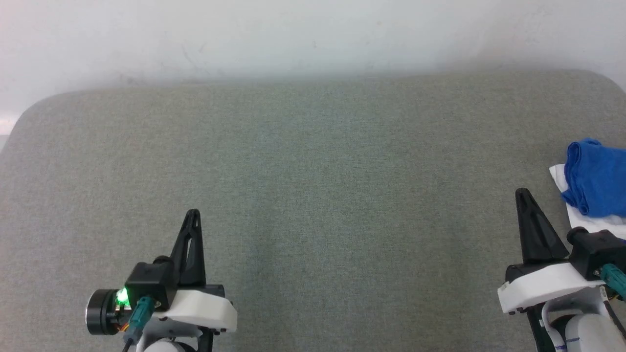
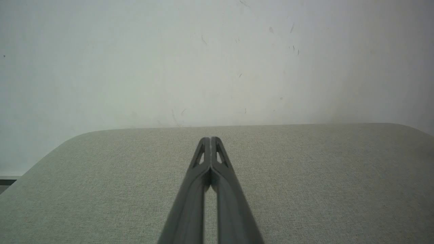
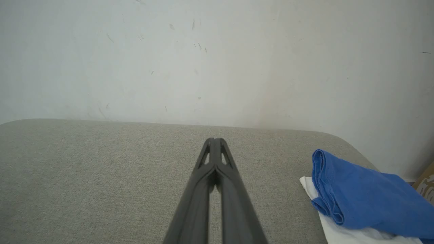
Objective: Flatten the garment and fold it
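There are one garment (image 1: 596, 178), one grey padded table (image 1: 313, 171), one pale wall (image 1: 313, 34) and two grippers, a left gripper (image 1: 193, 214) and a right gripper (image 1: 521, 192), each with two dark fingers (image 2: 188, 210), making four fingers in all.

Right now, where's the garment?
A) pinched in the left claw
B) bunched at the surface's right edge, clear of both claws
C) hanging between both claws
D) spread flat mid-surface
B: the garment lies bunched at the right edge of the grey surface, to the right of the right claw, which is shut, empty and not touching it.
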Motion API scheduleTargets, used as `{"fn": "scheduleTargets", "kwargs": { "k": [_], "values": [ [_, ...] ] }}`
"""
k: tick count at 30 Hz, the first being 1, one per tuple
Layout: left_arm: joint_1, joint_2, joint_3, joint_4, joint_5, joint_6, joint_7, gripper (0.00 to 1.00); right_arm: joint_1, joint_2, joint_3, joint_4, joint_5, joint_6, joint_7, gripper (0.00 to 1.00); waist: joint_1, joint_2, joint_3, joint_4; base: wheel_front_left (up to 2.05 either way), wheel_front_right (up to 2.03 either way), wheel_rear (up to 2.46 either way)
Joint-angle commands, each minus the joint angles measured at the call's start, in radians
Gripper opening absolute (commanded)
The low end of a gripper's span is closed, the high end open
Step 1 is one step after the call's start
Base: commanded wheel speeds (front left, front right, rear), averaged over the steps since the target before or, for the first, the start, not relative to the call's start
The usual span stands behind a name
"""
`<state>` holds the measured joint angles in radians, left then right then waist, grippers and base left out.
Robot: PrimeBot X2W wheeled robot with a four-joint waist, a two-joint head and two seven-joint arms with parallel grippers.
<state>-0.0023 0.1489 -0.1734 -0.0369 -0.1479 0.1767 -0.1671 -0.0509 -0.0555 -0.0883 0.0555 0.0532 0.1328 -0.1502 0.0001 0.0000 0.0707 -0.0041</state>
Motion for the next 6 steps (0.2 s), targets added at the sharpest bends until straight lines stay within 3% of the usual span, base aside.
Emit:
{"fn": "scheduleTargets", "kwargs": {
  "k": [1, 6],
  "values": [
    [0.001, -0.009, 0.011, 0.005, 0.015, -0.010, 0.006, 0.00, 0.013, 0.002, 0.005, -0.006, -0.007, -0.001, 0.005, 0.00, 0.0000, 0.0000, -0.001, 0.000, 0.00, 0.00, 0.00],
    [0.001, -0.013, 0.019, 0.006, 0.021, -0.018, 0.014, 0.00, 0.015, 0.002, 0.009, -0.008, -0.009, -0.001, 0.012, 0.00, 0.0000, 0.0000, -0.005, 0.000, 0.00, 0.00, 0.00]
  ]
}}
